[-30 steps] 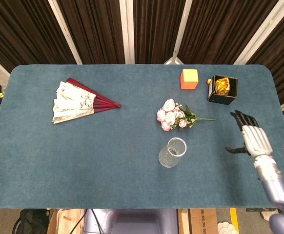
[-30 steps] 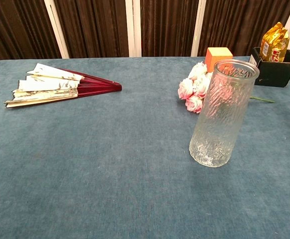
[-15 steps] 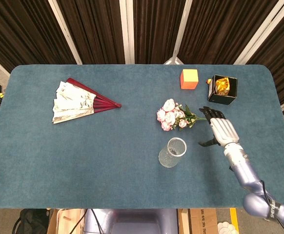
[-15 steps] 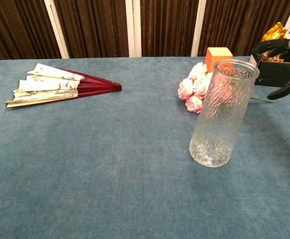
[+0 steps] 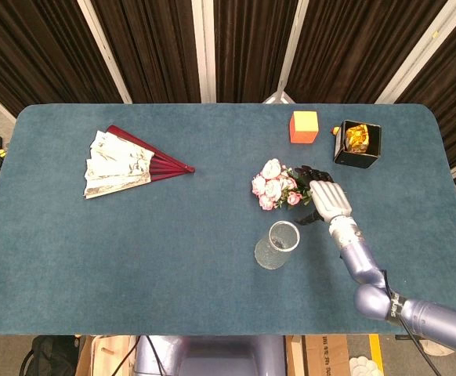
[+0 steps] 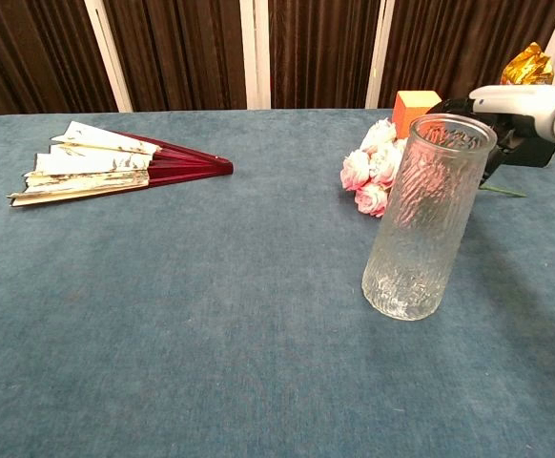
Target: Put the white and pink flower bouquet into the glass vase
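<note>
The white and pink flower bouquet (image 5: 275,186) lies on the blue table just right of centre, blooms to the left and green stems to the right. In the chest view its blooms (image 6: 373,172) show behind the vase. The ribbed glass vase (image 5: 276,245) stands upright and empty just in front of the bouquet, close to me in the chest view (image 6: 425,219). My right hand (image 5: 328,200) hovers over the stem end, fingers spread and holding nothing; the stems beneath it are hidden. The chest view shows this hand (image 6: 518,103) above and behind the vase rim. My left hand is out of sight but for a fingertip at the left edge.
A red and white folding fan (image 5: 126,162) lies open at the left. An orange cube (image 5: 304,127) sits at the back, with a black box holding a gold packet (image 5: 358,144) to its right. The table's front edge (image 5: 212,333) is well in front of the vase.
My right hand has swept left from the table's right side to above the bouquet's stems. Bouquet, vase and the other objects have stayed put.
</note>
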Controlling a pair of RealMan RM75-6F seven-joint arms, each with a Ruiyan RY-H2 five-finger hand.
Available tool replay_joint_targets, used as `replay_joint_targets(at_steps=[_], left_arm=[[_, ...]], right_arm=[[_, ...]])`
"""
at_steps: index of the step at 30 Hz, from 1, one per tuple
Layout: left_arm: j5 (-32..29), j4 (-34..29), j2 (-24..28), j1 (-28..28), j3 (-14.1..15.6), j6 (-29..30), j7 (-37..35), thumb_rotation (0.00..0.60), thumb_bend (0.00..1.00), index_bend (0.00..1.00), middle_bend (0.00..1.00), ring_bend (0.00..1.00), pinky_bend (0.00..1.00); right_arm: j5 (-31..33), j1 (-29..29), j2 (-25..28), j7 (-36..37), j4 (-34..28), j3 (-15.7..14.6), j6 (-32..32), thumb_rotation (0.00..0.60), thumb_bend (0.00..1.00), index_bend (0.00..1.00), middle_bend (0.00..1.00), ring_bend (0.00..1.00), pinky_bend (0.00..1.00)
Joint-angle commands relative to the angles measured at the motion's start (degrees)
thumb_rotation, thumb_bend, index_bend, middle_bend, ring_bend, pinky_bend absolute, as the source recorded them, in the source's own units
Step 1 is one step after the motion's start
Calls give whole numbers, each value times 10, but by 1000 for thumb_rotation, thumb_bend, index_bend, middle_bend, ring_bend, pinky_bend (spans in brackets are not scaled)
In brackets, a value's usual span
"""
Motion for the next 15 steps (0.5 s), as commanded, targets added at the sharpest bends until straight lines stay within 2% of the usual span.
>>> replay_joint_targets(at_steps=[1, 15], left_arm=[[-3, 0, -3, -2, 0, -3, 8, 600, 250, 101, 0, 0, 30], [-26, -2, -14, -6, -8, -2, 39, 600, 250, 102, 0, 0, 30]], right_arm=[[12, 16, -17, -1, 24, 2, -9, 600, 61, 79, 17, 0, 0], [73, 84, -92, 0, 159, 2, -77, 600, 61, 80, 17, 0, 0]])
